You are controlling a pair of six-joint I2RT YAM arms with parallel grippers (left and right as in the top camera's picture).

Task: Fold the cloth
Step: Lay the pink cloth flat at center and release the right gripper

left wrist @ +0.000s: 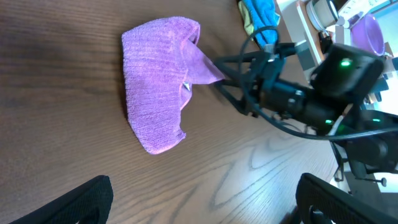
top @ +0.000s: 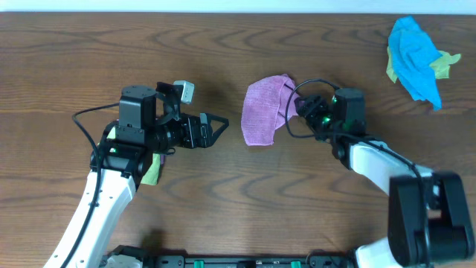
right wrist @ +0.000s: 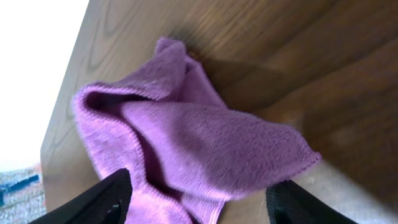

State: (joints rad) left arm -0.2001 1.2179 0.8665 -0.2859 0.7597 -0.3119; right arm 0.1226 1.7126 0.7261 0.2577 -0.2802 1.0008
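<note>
A: Item: cloth [top: 264, 112]. Centre of the table [top: 59, 59], bunched, lower edge rounded, a flap raised on its right side.
B: Right gripper [top: 296, 106]?
A: Fingers straddle that flap, partly apart. They do not pinch it yet.
B: Left gripper [top: 221, 128]?
A: Spread wide, holding nothing, clear of the cloth's left edge, bare wood between.
B: Blue cloth [top: 415, 63]: far right corner, well apart.

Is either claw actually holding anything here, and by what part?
The right claw does not yet pinch the purple cloth; it is closing around its lifted edge flap nearest that arm. The left claw, wide open, holds nothing.
</note>
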